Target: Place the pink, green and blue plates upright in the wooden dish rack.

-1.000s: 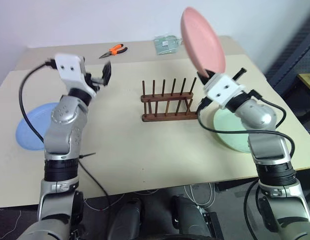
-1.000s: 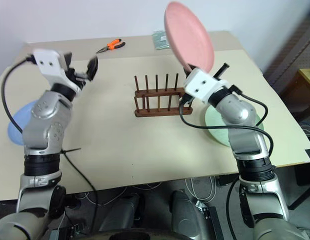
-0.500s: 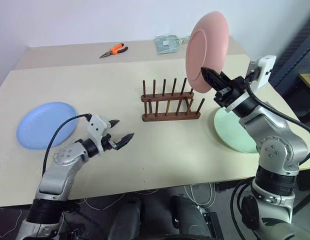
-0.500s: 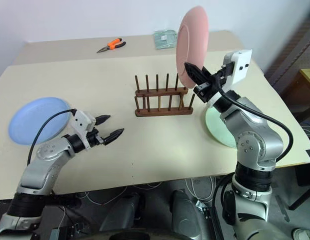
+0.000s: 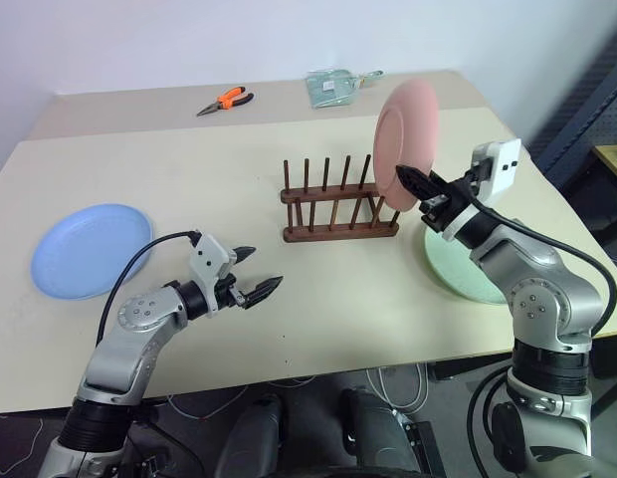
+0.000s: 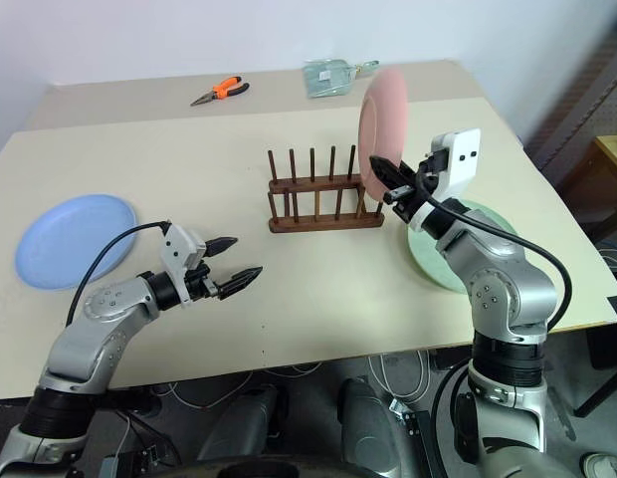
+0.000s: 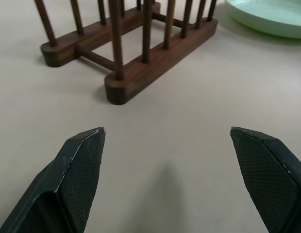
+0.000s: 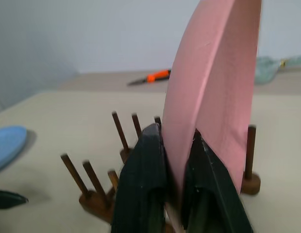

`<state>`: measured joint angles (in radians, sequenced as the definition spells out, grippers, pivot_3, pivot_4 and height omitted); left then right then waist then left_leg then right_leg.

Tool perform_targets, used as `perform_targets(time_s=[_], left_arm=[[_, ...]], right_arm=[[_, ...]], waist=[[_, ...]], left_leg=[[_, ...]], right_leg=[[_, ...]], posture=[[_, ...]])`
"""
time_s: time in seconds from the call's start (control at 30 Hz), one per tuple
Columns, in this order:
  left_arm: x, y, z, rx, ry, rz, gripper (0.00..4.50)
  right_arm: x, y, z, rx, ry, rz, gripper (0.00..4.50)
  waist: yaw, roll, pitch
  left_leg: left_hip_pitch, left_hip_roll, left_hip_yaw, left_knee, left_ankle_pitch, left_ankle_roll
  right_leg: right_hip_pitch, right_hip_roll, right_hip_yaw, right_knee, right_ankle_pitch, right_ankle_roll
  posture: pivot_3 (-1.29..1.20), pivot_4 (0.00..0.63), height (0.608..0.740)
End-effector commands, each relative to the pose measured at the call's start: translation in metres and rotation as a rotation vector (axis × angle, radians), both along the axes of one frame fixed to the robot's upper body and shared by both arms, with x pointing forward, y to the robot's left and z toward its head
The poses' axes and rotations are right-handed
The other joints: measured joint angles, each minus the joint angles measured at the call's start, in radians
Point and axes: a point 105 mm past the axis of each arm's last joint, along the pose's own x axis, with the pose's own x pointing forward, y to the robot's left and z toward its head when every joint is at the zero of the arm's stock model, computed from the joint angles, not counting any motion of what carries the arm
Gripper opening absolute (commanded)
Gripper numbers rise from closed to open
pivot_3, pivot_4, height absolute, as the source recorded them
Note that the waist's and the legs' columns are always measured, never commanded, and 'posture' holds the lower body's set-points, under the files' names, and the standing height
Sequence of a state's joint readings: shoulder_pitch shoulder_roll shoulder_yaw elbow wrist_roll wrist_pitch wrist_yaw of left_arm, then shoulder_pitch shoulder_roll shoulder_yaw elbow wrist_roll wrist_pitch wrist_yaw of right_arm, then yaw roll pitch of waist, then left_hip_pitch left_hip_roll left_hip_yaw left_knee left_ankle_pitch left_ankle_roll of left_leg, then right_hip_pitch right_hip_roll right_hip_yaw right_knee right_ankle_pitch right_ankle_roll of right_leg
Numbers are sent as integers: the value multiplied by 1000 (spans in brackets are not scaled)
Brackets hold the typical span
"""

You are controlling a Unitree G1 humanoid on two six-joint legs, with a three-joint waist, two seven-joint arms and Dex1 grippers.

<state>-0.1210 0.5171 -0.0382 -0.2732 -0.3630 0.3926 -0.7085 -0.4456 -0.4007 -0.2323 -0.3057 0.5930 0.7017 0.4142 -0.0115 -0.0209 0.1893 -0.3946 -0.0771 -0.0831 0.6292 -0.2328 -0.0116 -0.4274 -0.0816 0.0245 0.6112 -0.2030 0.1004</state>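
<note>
Pink plate stood on edge at right end of wooden dish rack, lower rim pinched between fingers of right gripper, jaws closed on it. Right forearm angled in from right, gripper pointed left toward rack. Left gripper spread wide, nothing held, hung low over table nearer than rack, pointed right. Blue plate laid flat far left; green plate flat under right arm

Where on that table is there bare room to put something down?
Bare stretch between the blue plate and the rack, and behind the rack toward the pliers. Crowded at the rack's right end: pink plate, green plate.
</note>
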Motion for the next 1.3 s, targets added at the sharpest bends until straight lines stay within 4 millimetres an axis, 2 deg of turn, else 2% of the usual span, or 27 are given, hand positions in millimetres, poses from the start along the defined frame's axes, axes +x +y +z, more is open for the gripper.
perform_targets(time_s=[0.03, 0.17, 0.3, 0.37, 0.5, 0.63, 0.73, 0.83, 0.87, 0.9, 0.93, 1.0, 1.1, 1.17, 1.3], left_arm=[[-8, -18, 6, -14, -17, -71, 4314], [-11, -26, 4, -18, -7, -96, 4314], [-10, -29, 5, -25, -6, -109, 4314], [-10, -30, 4, -18, -3, -121, 4314], [-9, -34, 2, -10, 3, -151, 4314], [-6, -41, 2, -11, 0, -181, 4314], [-4, -46, 4, -17, -3, -198, 4314], [-4, -49, 4, -13, -7, -213, 4314], [-4, -49, 4, -12, -8, -214, 4314], [-4, -49, 4, -10, -8, -215, 4314], [-4, -49, 3, -9, -7, -215, 4314], [-4, -48, 3, -7, -7, -214, 4314], [-4, -46, 2, -1, -7, -209, 4314], [-3, -44, 2, 0, -13, -199, 4314], [3, -39, 3, 7, -44, -163, 4314]], right_arm=[[-1, -5, 19, -71, -117, -34, 2108], [-9, -12, 25, -168, -173, -26, 2108], [-32, -34, 16, -307, -149, 11, 2108], [-43, -48, 3, -362, -83, 8, 2108], [-58, -68, -45, -532, 95, -29, 2108], [-64, -66, -85, -616, 205, -63, 2108], [-59, -68, -105, -662, 250, -129, 2108], [-48, -82, -116, -729, 276, -241, 1238], [-47, -83, -116, -733, 272, -245, 761], [-47, -83, -114, -730, 263, -247, 231], [-46, -83, -112, -727, 254, -248, 74], [-45, -83, -105, -737, 223, -252, 74], [-39, -83, -74, -752, 95, -279, 74], [-30, -89, -39, -732, -25, -350, 74], [-16, -99, 45, -662, -300, -539, 74]], waist=[[0, 0, 0], [0, 0, 0], [7, 0, 0], [11, 0, 0], [17, 0, 0], [15, 0, 0], [16, 1, 0], [18, 1, 0], [21, 1, 0], [23, 1, 0], [23, 0, 0], [23, 0, 0], [22, 1, 0], [20, 2, 1], [16, 5, 2]], left_leg=[[0, 0, 0, 0, 0, 0], [0, 0, 0, 0, 0, 0], [-1, 0, -1, 1, 0, 0], [-2, 0, 0, 1, 0, 1], [-2, 0, 0, 2, -1, 1], [-1, 1, 1, 2, -1, 1], [-2, 1, 1, 2, -1, 1], [-2, 1, 2, 2, -1, 1], [-2, 1, 2, 2, -1, 1], [-2, 1, 2, 2, -1, 1], [-2, 1, 1, 2, -1, 1], [-2, 1, 2, 2, -1, 1], [-2, 1, 1, 2, -1, 1], [-2, 1, 2, 2, -1, 1], [-2, 1, 2, 3, -1, 1]], right_leg=[[0, 0, 0, 0, 0, 0], [0, 0, 0, 0, 0, 0], [0, 0, -1, -1, 0, 0], [0, 0, -1, -1, 0, 1], [0, 0, -1, -2, -1, 0], [0, 0, 0, -2, -1, 0], [0, 0, 0, -2, -1, 0], [0, 0, 0, -3, -1, 0], [0, 0, 0, -3, -1, 0], [0, 0, -1, -3, -1, 0], [0, 0, -1, -3, -1, 0], [0, 0, -1, -3, -1, 0], [0, 1, -1, -3, -1, 0], [0, 1, -1, -3, -1, 0], [0, 1, -1, -2, 0, 0]], posture=[[0, 150, 738], [0, 150, 738], [0, 150, 738], [0, 150, 738], [0, 150, 738], [0, 150, 738], [0, 150, 738], [0, 150, 738], [0, 150, 738], [0, 150, 738], [0, 150, 738], [0, 150, 738], [0, 150, 738], [0, 150, 738], [0, 150, 738]])
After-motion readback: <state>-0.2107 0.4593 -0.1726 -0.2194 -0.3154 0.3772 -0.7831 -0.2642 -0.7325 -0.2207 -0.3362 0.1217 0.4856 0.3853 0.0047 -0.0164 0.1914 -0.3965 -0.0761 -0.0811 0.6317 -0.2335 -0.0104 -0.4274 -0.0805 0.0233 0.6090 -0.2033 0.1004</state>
